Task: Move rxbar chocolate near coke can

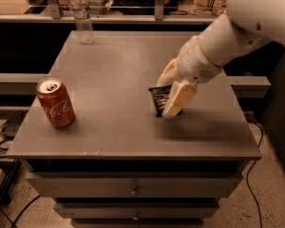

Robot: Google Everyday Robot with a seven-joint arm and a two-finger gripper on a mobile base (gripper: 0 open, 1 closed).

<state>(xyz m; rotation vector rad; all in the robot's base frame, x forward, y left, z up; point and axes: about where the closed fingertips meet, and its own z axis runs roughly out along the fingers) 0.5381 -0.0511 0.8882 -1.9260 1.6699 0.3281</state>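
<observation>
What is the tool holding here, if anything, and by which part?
The rxbar chocolate, by one end. The tool, low over the table's right half, covers one end of the rxbar chocolate; the bar's other end sticks out toward the coke can.

Lighting: dim, warm brown cast throughout. A soft shadow is thrown across the tabletop (109, 65), right of the end effector (168, 99), which is lowered right of centre. A pale highlight is noted on the coke can (55, 104) top.

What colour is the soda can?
The coke can is red with white lettering, silver top; camera view. The gripper holds the rxbar chocolate to its right.
</observation>
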